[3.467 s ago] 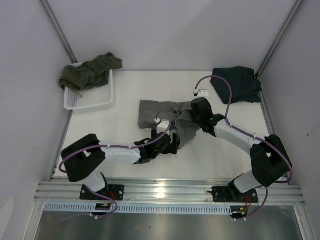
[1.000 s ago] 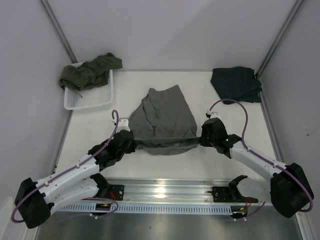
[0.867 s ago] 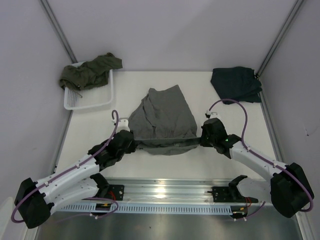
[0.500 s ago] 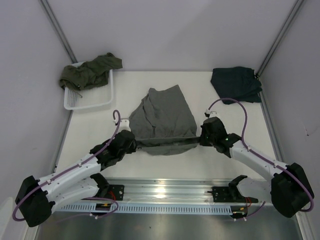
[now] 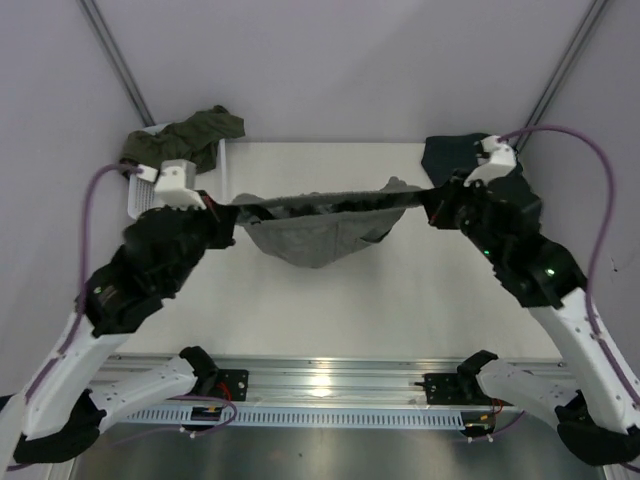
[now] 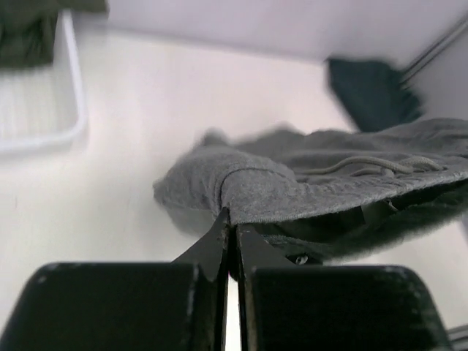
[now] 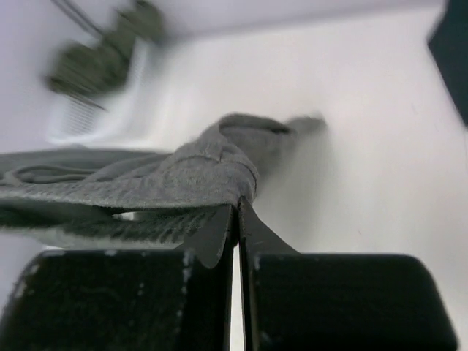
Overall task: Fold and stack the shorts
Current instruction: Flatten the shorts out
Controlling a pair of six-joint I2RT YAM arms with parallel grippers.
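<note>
The light grey shorts (image 5: 315, 235) hang in the air over the table's middle, their waistband stretched taut between both arms. My left gripper (image 5: 228, 212) is shut on the waistband's left corner (image 6: 241, 194). My right gripper (image 5: 432, 203) is shut on the right corner (image 7: 238, 183). The cloth sags below the band, its drawstring (image 6: 365, 164) showing in the left wrist view. Olive green shorts (image 5: 180, 140) lie heaped in the basket at the back left. Dark navy shorts (image 5: 455, 155) lie at the back right, partly hidden behind my right arm.
A white mesh basket (image 5: 150, 205) stands at the back left corner, close behind my left wrist. Grey walls close in the table on three sides. The metal rail (image 5: 330, 385) with both arm bases runs along the near edge.
Both grippers closed on the waistband's corners near the front of the table, then rose and moved back and apart, lifting the grey shorts off the table and pulling the band taut.
</note>
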